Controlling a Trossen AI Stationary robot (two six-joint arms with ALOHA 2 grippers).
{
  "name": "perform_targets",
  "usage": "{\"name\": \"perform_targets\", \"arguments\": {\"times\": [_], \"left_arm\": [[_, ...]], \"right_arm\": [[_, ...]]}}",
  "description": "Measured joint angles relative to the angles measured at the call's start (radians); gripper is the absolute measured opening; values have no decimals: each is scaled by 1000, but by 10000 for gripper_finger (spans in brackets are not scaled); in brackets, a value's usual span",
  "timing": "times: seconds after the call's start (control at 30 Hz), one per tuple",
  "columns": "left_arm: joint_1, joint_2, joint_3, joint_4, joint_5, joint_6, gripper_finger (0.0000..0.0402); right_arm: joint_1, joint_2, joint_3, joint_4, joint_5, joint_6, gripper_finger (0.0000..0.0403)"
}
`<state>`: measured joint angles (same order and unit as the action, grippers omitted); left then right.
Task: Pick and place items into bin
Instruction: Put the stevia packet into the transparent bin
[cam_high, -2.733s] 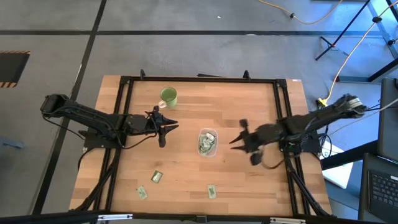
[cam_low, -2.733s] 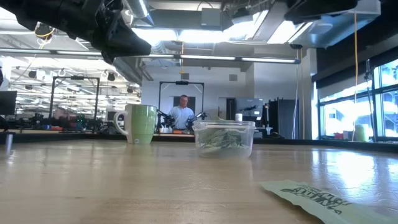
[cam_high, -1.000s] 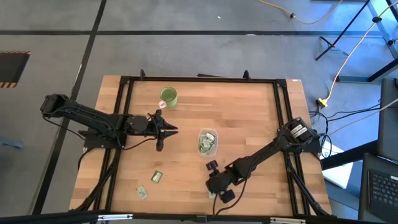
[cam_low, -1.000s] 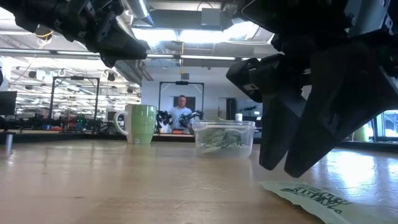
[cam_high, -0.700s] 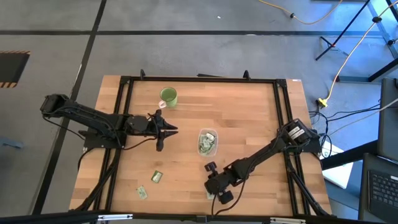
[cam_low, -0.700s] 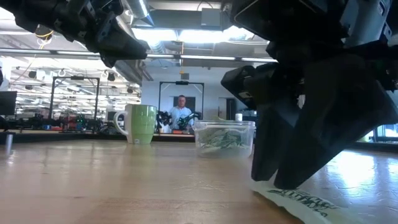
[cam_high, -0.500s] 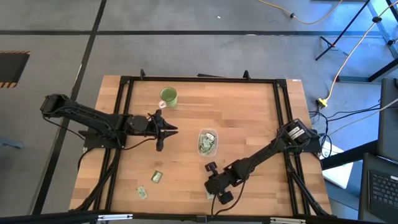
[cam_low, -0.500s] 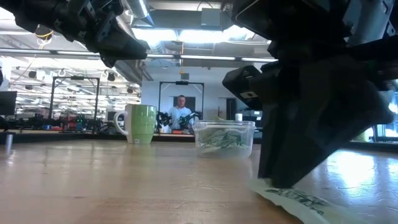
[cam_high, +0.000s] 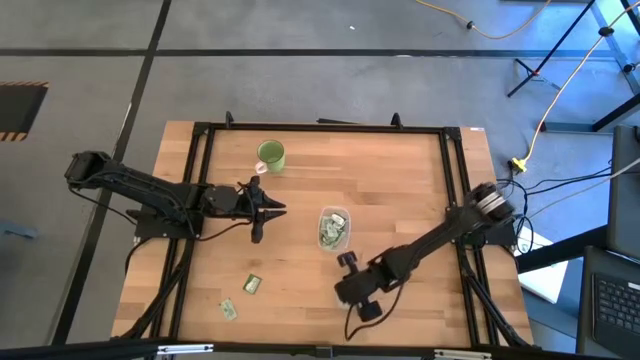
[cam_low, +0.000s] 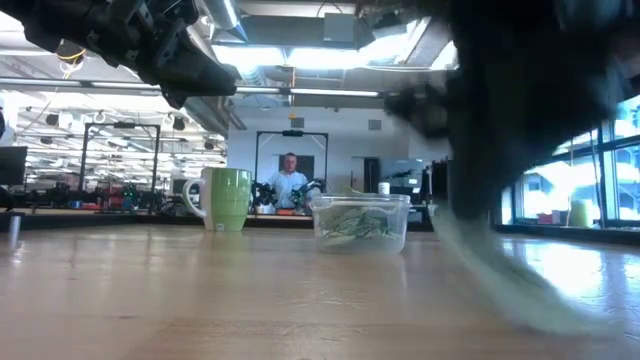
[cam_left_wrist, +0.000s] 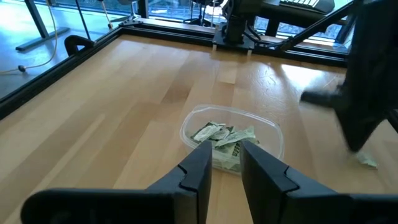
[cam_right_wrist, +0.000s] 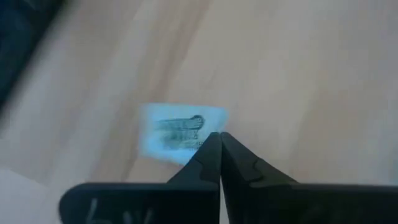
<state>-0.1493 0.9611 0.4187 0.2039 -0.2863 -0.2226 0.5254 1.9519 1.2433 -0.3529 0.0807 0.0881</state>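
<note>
While the right gripper (cam_right_wrist: 219, 142) was pinched on a packet (cam_right_wrist: 180, 132), lower centre of the high view.
A slow lift toward the bin (cam_high: 333, 228) was called for; the left gripper (cam_left_wrist: 222, 152) was parted, empty.

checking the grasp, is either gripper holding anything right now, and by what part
The right gripper is shut on a packet, pinching it at one edge. The left gripper hovers apart from the bin, holding nothing.

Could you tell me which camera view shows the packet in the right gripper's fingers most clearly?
The right wrist view: the packet fills the middle, pinched at one edge by the shut right gripper. The low view shows only a blurred streak. The left wrist view shows a small bit far off. The high view hides it under the arm.
</note>
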Motion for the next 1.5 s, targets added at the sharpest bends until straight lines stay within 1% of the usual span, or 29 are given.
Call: {"name": "perform_targets", "arguments": {"times": [0.07,0.23,0.3,0.37,0.47,0.6,0.73,0.9,0.97,1.23,1.5], "left_arm": [[0,0,0,0,0,0,79],[0,0,0,-2,0,0,77],[0,0,0,-6,0,0,78],[0,0,0,-6,0,0,79],[0,0,0,-6,0,0,78],[0,0,0,-20,0,0,75],[0,0,0,-35,0,0,75],[0,0,0,-52,21,-2,76],[0,0,0,-51,27,-1,77],[0,0,0,-52,27,0,74],[0,0,0,-51,27,0,78]], "right_arm": [[-9,-74,5,-35,43,1,2],[-56,-216,5,-146,232,5,2],[-95,-266,7,-151,262,3,1],[-143,-287,8,-156,266,-9,1],[-216,-290,7,-165,250,-27,1],[-308,-258,8,-160,135,-51,1],[-378,-213,8,-194,121,-82,0],[-448,-165,8,-210,57,-107,0],[-463,-149,8,-209,25,-119,0],[-470,-67,9,-196,19,-119,0],[-470,-62,9,-182,19,-119,21]]}}
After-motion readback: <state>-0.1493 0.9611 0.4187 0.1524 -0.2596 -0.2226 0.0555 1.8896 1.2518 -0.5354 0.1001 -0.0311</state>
